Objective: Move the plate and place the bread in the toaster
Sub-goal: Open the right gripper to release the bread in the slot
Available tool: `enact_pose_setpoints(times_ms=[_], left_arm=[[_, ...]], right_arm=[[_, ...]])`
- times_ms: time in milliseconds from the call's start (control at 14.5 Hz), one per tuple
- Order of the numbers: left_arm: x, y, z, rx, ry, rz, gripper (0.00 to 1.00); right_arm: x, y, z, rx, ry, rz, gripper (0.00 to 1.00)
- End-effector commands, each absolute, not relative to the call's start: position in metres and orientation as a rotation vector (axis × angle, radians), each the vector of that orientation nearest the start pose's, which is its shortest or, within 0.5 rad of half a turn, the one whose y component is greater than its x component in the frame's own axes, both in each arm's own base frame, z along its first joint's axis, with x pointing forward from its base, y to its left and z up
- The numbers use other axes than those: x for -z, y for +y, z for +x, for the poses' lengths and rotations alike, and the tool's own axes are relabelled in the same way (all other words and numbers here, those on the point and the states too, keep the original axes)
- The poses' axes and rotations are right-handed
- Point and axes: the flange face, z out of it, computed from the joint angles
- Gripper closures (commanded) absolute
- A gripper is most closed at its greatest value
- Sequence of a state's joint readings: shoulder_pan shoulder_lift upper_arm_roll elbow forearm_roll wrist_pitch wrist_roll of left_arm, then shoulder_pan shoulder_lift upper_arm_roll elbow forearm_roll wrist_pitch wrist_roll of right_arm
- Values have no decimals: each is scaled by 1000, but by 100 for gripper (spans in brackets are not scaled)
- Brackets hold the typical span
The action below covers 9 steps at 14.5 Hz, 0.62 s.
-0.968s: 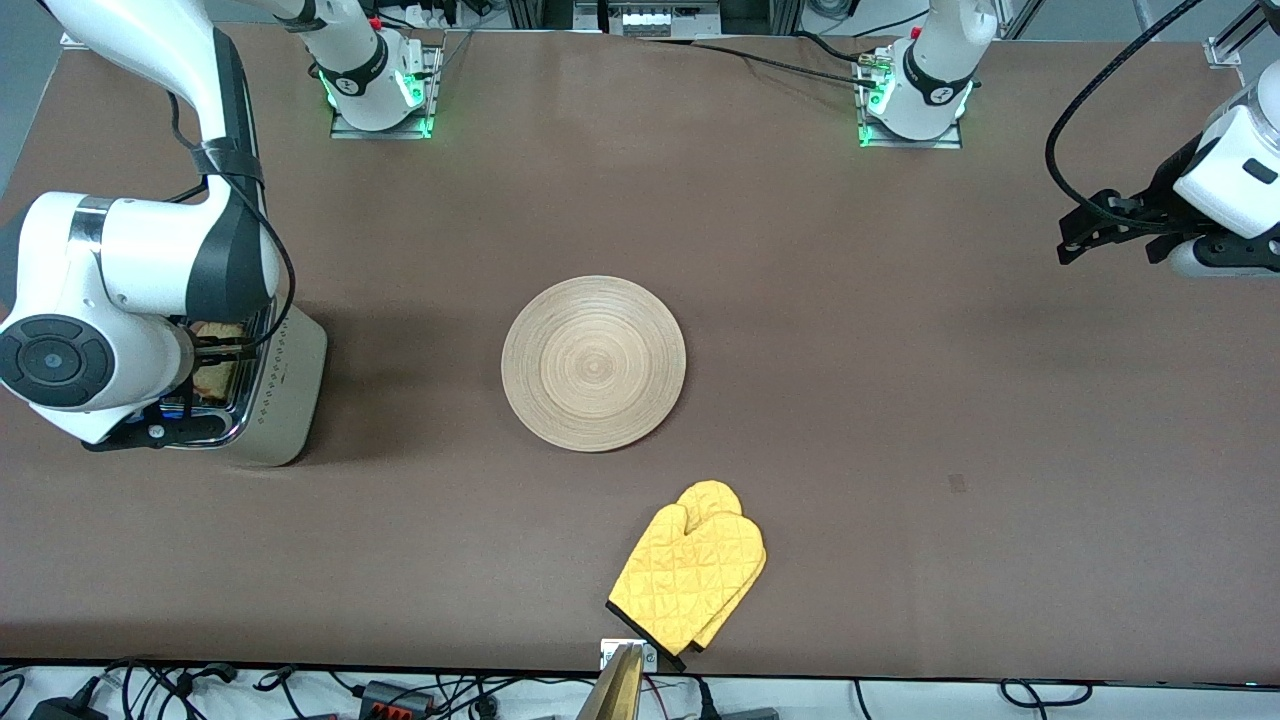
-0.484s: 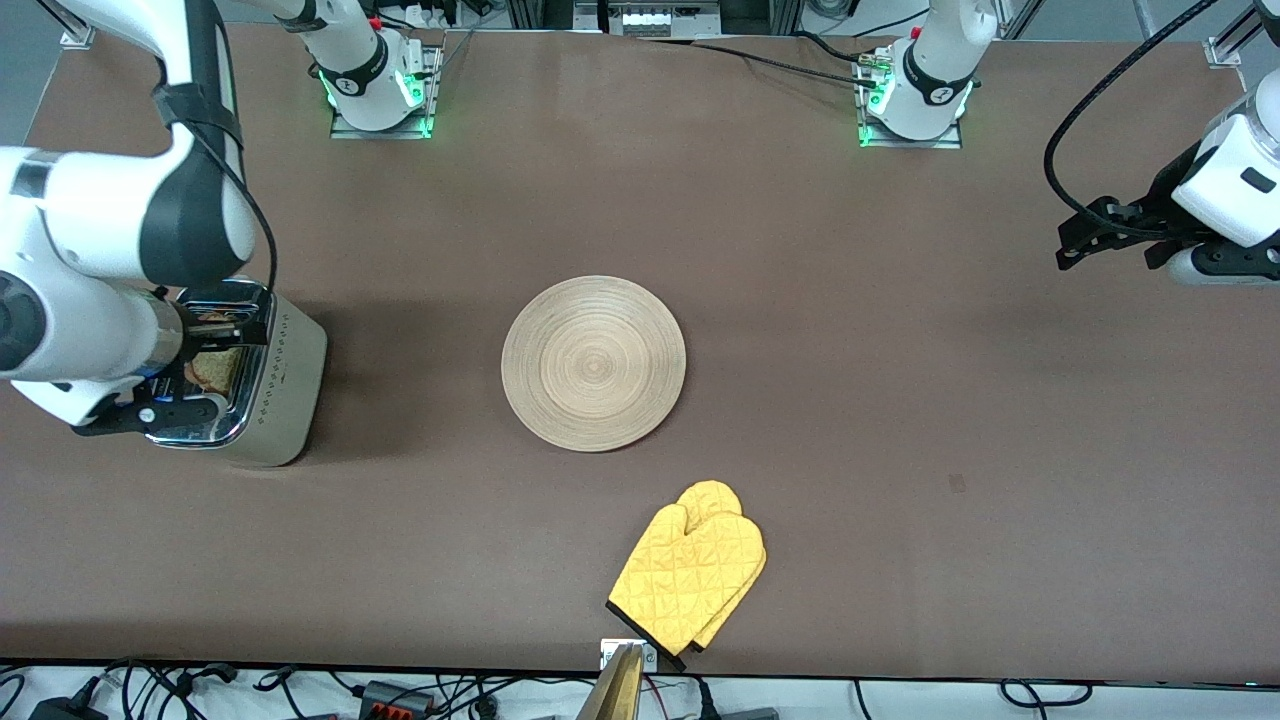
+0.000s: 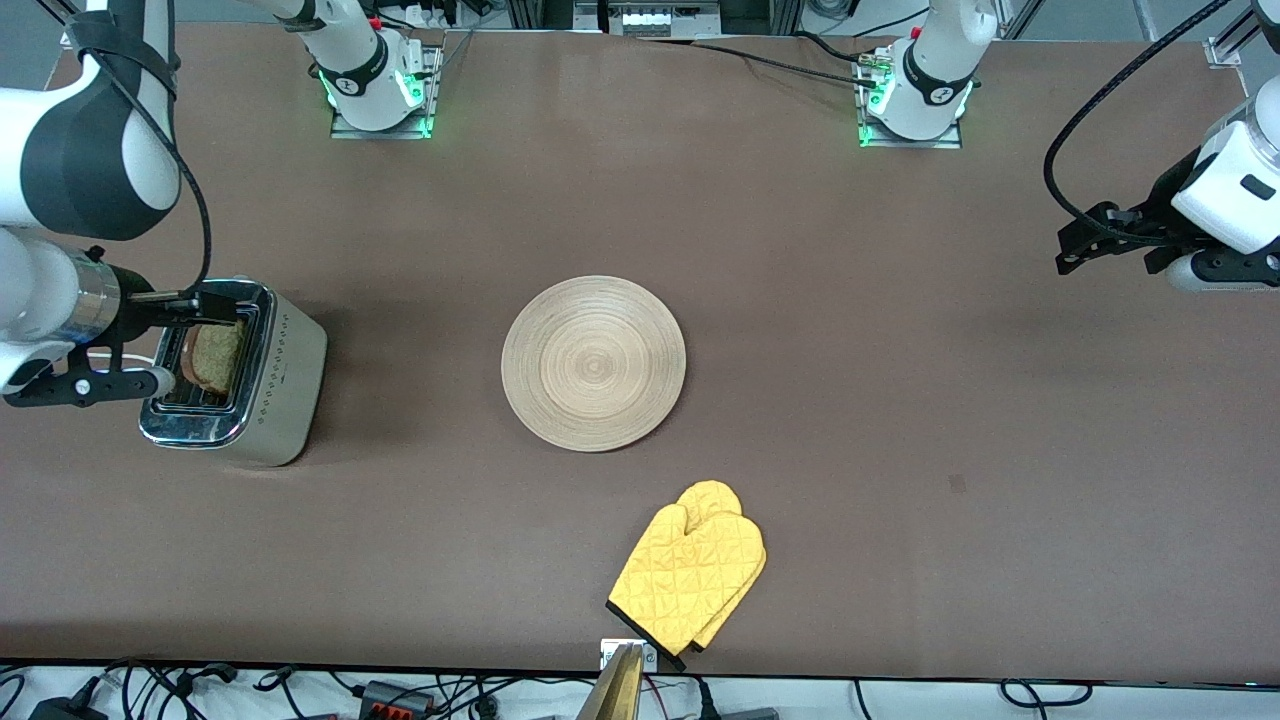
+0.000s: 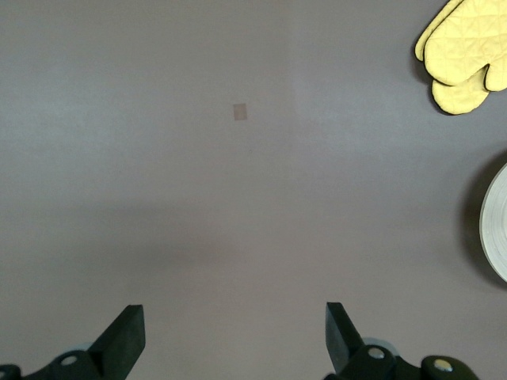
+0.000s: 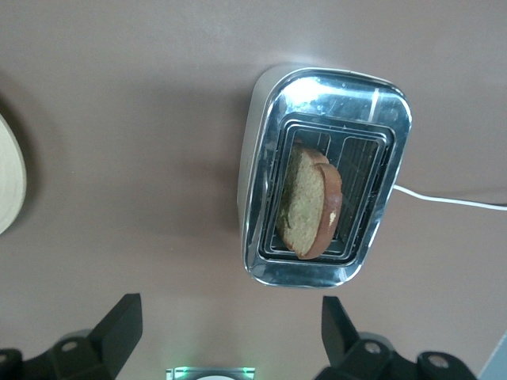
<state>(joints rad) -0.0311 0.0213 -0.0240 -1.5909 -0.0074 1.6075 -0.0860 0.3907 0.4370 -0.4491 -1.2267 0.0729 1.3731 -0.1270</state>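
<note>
At the right arm's end of the table, the bread (image 3: 216,355) already sits in the toaster (image 3: 235,375), leaning across a slot rather than dropped straight down, with its crust edge poking up above the chrome top. That half of the job looks done, or nearly so if the slice should sink lower. The right gripper (image 5: 230,332) hangs above the toaster, fingers spread wide and holding nothing.

The toaster's long axis runs from the robots' bases toward the front camera, and the bread's flat faces follow that line.

Mid-table, the plate (image 3: 593,363) lies flat and bare; whether it stands where it should I cannot judge. A yellow oven mitt (image 3: 690,575) lies nearer the camera.

The left gripper (image 4: 234,340) waits over bare table at its own end, fingers apart, empty.
</note>
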Motion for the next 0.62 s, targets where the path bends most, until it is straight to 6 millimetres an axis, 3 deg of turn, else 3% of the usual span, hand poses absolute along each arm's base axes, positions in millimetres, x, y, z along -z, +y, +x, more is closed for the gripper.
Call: enact_pose_setpoints(times_ms=[0, 346, 553], left_arm=[[-612, -31, 566, -4, -19, -3133, 0], [-612, -29, 566, -4, -21, -3133, 0], [-612, -29, 566, -4, -24, -3133, 0]], right_arm=[[-530, 13, 643, -403, -101, -3107, 0], [-523, 14, 635, -501, -83, -3077, 0], [-533, 12, 630, -462, -79, -3081, 0]])
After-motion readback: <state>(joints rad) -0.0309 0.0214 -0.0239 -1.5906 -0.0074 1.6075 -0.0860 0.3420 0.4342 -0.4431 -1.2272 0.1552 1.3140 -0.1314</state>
